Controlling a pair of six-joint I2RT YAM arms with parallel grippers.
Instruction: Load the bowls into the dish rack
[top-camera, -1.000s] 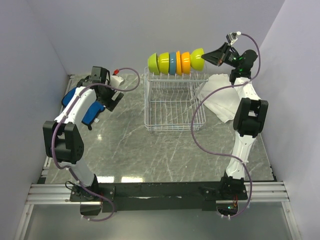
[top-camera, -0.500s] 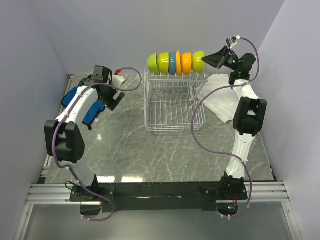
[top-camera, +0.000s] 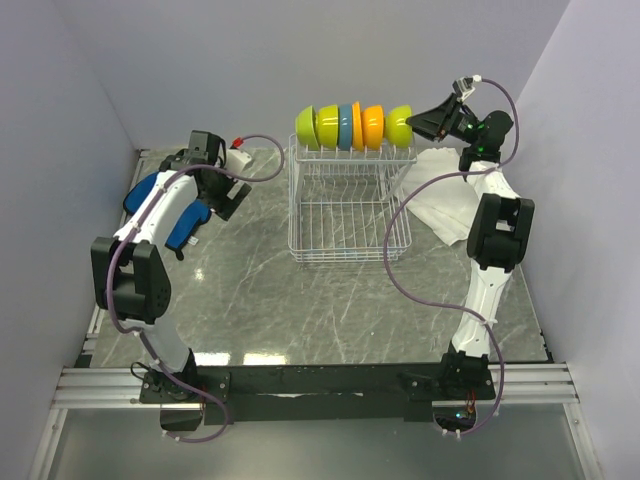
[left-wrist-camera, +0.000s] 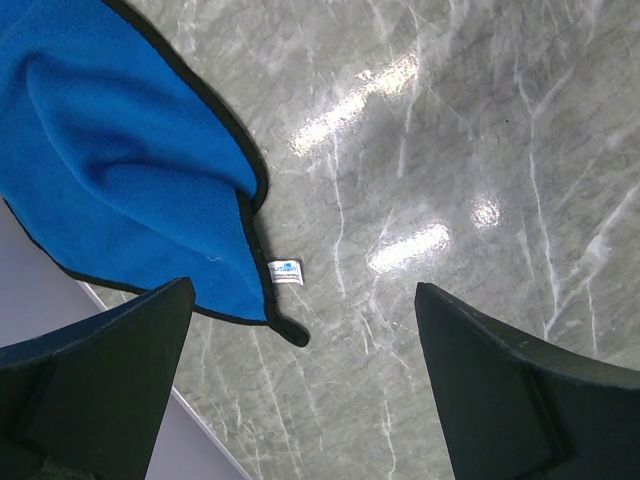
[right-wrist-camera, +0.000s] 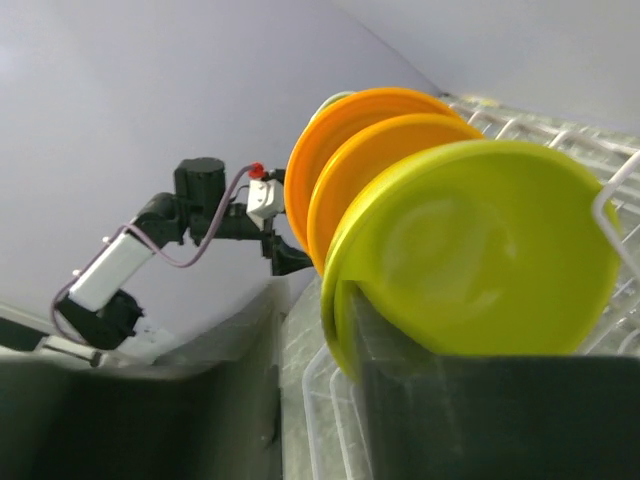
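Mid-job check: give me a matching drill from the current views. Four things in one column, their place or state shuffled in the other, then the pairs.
Things
1. blue cloth
2. white cloth
3. light blue bowl
4. left gripper

Place or state
A. on edge, in the middle of the row in the dish rack
B. open, holding nothing
C. on the table, right of the dish rack
D. on the table, near its left edge

Pairs: 1-D, 2-C, 3-A, 4-B
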